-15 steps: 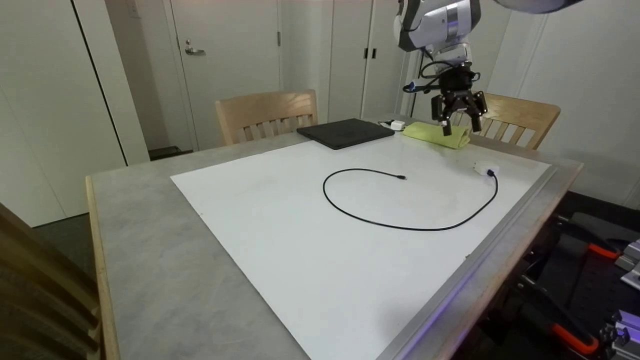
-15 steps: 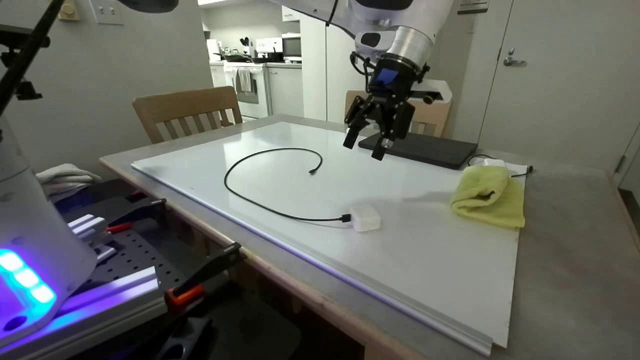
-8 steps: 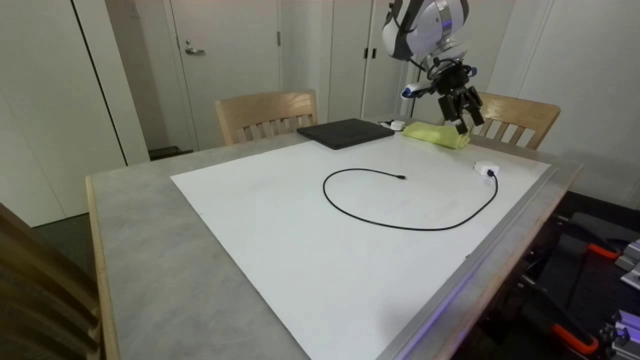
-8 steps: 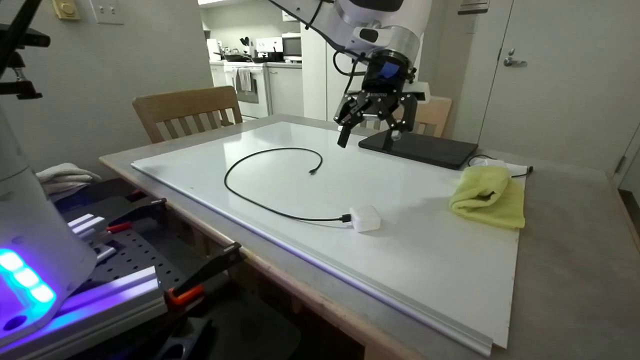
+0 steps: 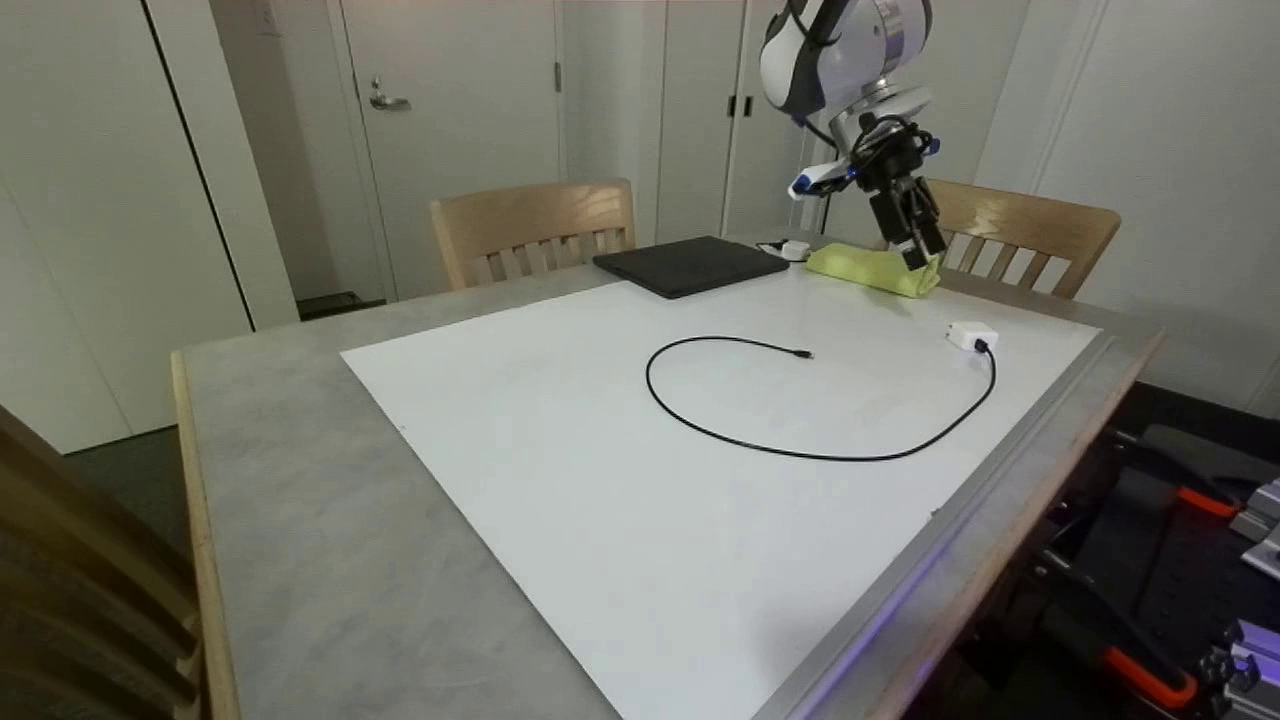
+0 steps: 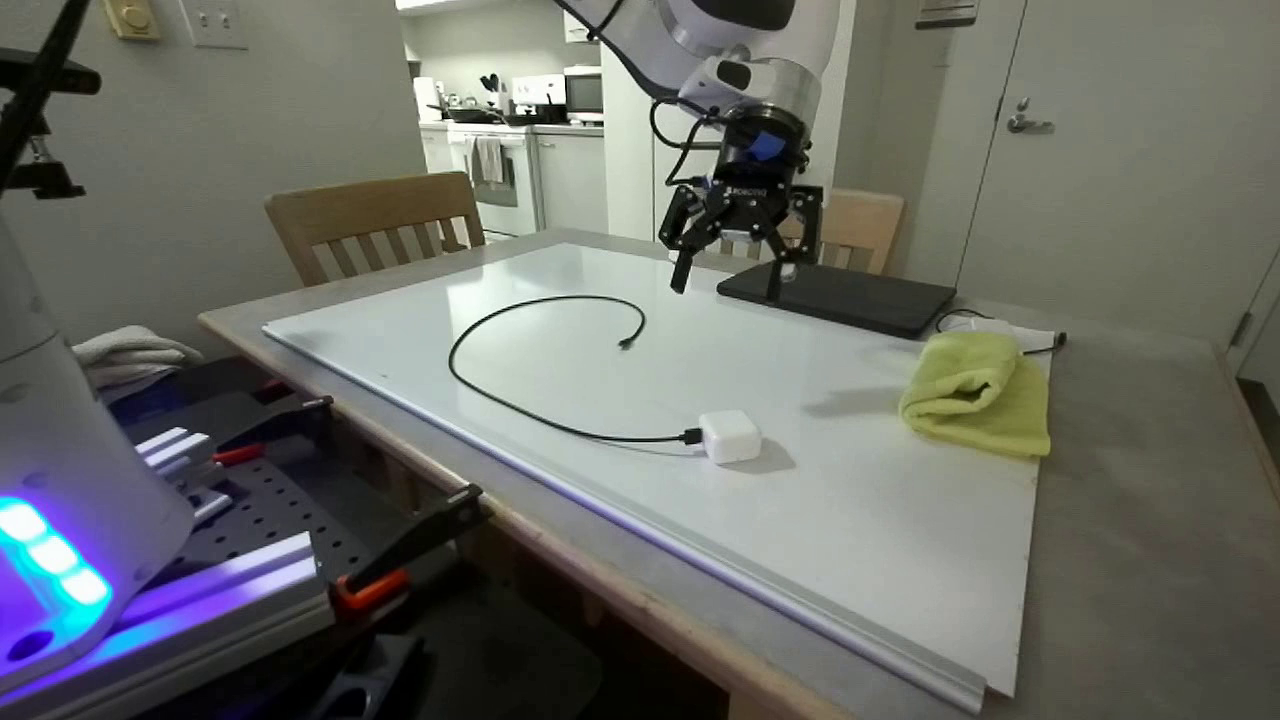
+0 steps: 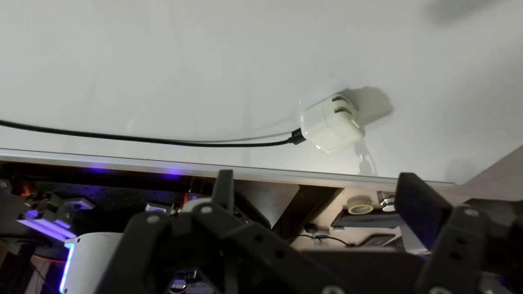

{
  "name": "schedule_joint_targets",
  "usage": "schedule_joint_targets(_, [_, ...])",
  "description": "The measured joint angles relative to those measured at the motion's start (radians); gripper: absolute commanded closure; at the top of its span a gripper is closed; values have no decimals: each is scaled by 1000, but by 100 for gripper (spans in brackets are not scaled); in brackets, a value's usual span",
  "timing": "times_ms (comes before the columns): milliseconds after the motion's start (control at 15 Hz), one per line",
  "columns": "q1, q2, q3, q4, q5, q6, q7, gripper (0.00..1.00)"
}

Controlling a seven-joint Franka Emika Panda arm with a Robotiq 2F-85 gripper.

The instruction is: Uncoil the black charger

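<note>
The black charger cable (image 5: pixel 845 459) lies in a wide open curve on the white board in both exterior views (image 6: pixel 640 440). One end is plugged into a white adapter block (image 5: pixel 972 336), also seen in an exterior view (image 6: pixel 731 438). The other end is a free plug (image 6: pixel 626 343) inside the curve. My gripper (image 6: pixel 728 287) hangs above the board, open and empty, apart from the cable; it also shows in an exterior view (image 5: pixel 926 257). In the wrist view the fingers (image 7: pixel 316 176) are wide apart, with the adapter (image 7: pixel 333 124) and part of the cable (image 7: pixel 204 144) beyond them.
A flat black pad (image 6: pixel 840 298) lies at the board's edge. A folded yellow-green cloth (image 6: pixel 975 395) sits at a corner, with a small white plug (image 5: pixel 795 251) and dark cord beside it. Wooden chairs (image 5: pixel 535 220) surround the table. Clamps (image 6: pixel 410 550) stand near the robot base (image 6: pixel 80 480).
The gripper has turned about its wrist, staying open above the board. The cable, adapter and cloth have not visibly moved.
</note>
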Motion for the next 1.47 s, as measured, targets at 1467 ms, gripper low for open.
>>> schedule_joint_targets(1467, [-550, -501, 801, -215, -232, 279, -70, 0])
